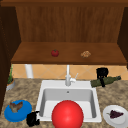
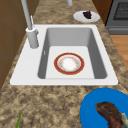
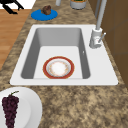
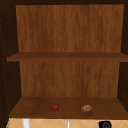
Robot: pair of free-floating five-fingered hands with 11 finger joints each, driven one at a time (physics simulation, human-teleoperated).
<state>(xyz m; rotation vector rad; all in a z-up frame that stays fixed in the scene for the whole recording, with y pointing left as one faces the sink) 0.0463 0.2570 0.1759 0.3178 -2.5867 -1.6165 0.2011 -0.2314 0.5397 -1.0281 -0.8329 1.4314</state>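
My left hand (image 1: 33,119) hovers over the counter's front left corner, just right of a blue plate (image 1: 23,113) that carries a brown piece of meat (image 1: 15,106). In the right side view the left hand (image 3: 10,6) shows at the far end with its fingers spread straight. My right hand (image 1: 102,73) is at the back right, its fingers curled round a dark green bottle (image 1: 110,80) held up above the counter. A red bowl (image 1: 67,115) sits in the sink (image 1: 50,86), its pale inside (image 2: 69,63) facing up.
A white plate (image 1: 107,117) with dark grapes (image 1: 115,114) stands at the front right. The faucet (image 1: 67,76) rises behind the basin. On the wooden shelf above lie a red fruit (image 1: 55,53) and a brown lump (image 1: 85,54). A potted plant (image 1: 10,80) stands at the left.
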